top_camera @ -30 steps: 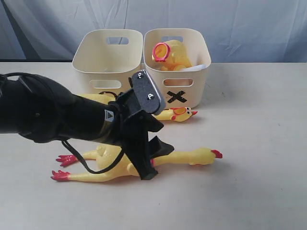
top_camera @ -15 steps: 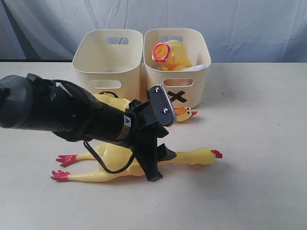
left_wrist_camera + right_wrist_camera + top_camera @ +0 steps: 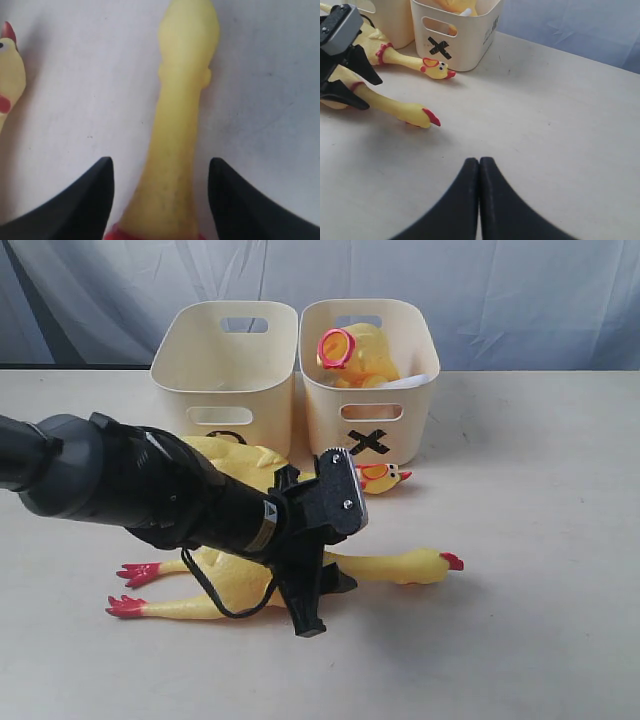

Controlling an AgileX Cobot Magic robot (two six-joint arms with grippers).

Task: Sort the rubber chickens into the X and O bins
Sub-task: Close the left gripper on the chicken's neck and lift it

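One rubber chicken (image 3: 400, 566) lies stretched along the table's front, head to the right. My left gripper (image 3: 328, 602) is open and low over it; in the left wrist view its neck (image 3: 175, 145) runs between the black fingers (image 3: 90, 200), with a gap on each side. A second chicken (image 3: 378, 477) lies behind it, its head below the X bin (image 3: 410, 410). That bin holds another chicken (image 3: 355, 355). The left bin (image 3: 180, 380) has its mark mostly hidden by the second chicken. My right gripper (image 3: 479, 162) is shut on nothing above bare table, right of both chickens.
The left arm's black body (image 3: 120, 485) crosses in front of the left bin and covers much of both lying chickens. A blue cloth backdrop (image 3: 520, 290) hangs behind the table. The right wrist view shows the X bin (image 3: 470, 45) at the far side.
The left arm has dropped lower, bringing its open jaws down around the front chicken's neck. Chickens and bins have not moved.
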